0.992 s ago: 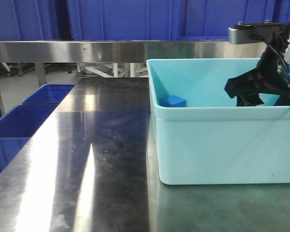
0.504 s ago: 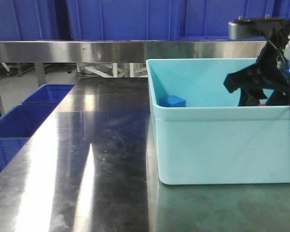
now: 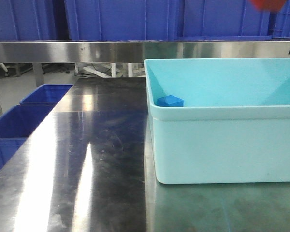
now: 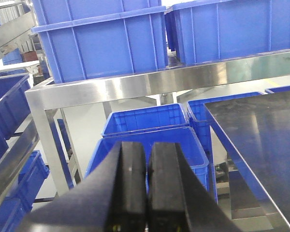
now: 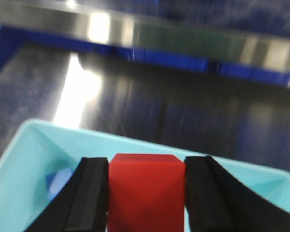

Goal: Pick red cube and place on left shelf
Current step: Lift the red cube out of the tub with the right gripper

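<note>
The red cube (image 5: 145, 191) is clamped between the two black fingers of my right gripper (image 5: 146, 188), high above the light blue tub (image 5: 19, 159). In the front view only the red cube's underside (image 3: 268, 4) shows, at the top right edge; the gripper itself is out of that frame. My left gripper (image 4: 146, 183) is shut with nothing in it, off the table's left side. The left shelf (image 4: 12, 162) shows as a slanted steel rail with dark blue crates at the left edge of the left wrist view.
A small blue cube (image 3: 170, 101) lies in the tub's (image 3: 222, 140) near-left corner. The steel table (image 3: 96, 159) stretches left of the tub. Blue crates (image 4: 150, 125) sit on the floor beside it. A steel rack (image 3: 111, 50) carrying large blue crates crosses the back.
My right gripper has risen out of the tub with the red cube and left the front view upward; only the cube's underside remains at the top edge.
</note>
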